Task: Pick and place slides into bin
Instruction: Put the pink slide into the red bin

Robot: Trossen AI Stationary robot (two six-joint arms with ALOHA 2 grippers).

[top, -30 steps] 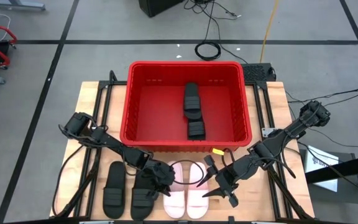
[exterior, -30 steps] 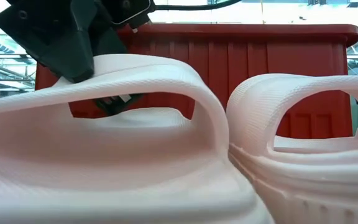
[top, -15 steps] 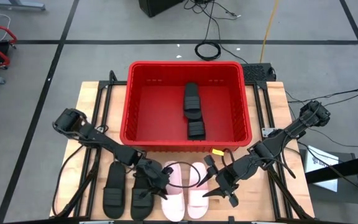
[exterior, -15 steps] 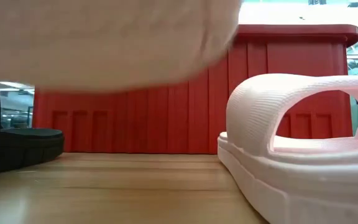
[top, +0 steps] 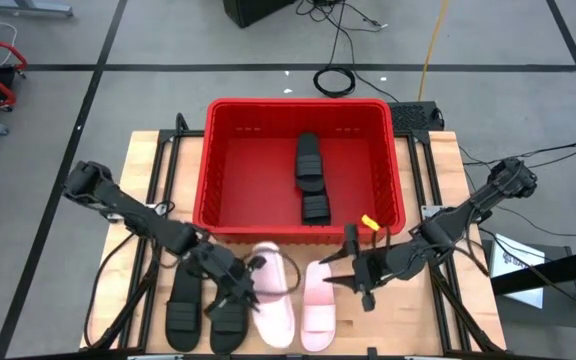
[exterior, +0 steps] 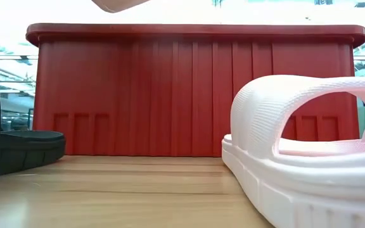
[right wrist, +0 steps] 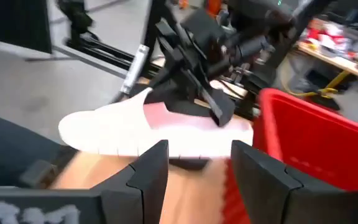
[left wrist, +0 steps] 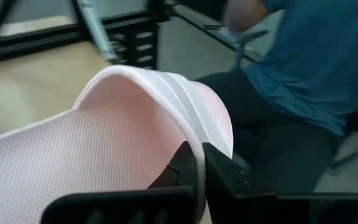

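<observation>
While two black slides point(top: 310, 177) already lie end to end inside the red bin point(top: 228, 215), the other four are on or above the wooden table point(top: 150, 160) in front of its near wall: two black slides point(top: 185, 310) side by side at the left and two pale pink-white ones further right. Each has a wide ribbed strap over an open toe. The left pink slide point(top: 270, 292) is raised off the table, tilted, just before the bin's near wall; the low view catches only its underside at the top edge. The right pink slide point(top: 319, 303) rests flat on the table beside it.

The left gripper point(top: 240, 287) is pinched tight on the raised slide's strap; in the left wrist view its dark fingers point(left wrist: 185, 167) meet on the ribbed edge of the strap. That arm reaches in long and low from the table's left side, running diagonally toward the bin's front.

The right gripper point(top: 351, 268) hovers with its jaws part open and holding nothing, near the bin's front right corner, just beside the resting pink slide. Its arm stretches in from the table's right side.
</observation>
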